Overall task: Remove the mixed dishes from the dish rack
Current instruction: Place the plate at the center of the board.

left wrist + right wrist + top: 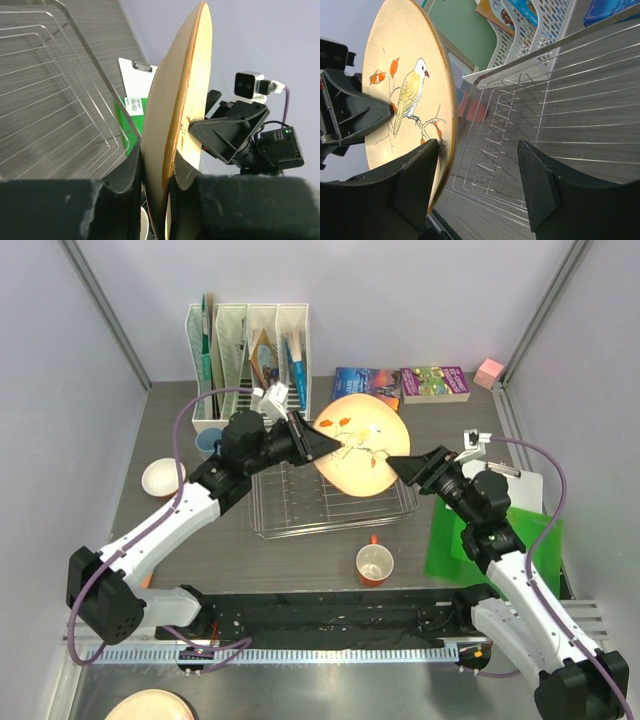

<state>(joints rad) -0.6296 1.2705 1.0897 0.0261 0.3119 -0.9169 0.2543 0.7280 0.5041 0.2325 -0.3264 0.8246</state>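
Note:
The beige round plate [365, 440], with a bird and orange leaves drawn on it, is held on edge above the chrome wire dish rack [300, 515]. My left gripper [338, 445] is shut on the plate's left rim, and the left wrist view shows the plate [175, 100] pinched between the jaws of that gripper [157, 155]. My right gripper [397, 462] is open at the plate's right rim. In the right wrist view the plate [405, 75] has its rim just inside the gap, against the left finger [417, 175]. The rack [545, 115] holds no dishes. The orange mug [374, 564], the small bowl [162, 478] and the grey-blue cup [208, 443] stand on the table. I cannot make out the pink cup.
A white slotted file holder [250, 345] stands behind the rack, with two books [400, 383] and a pink block [489, 372] to its right. A green board [490, 540] and a clipboard [525, 485] lie at the right. A plain peach disc [150, 707] lies at the near left.

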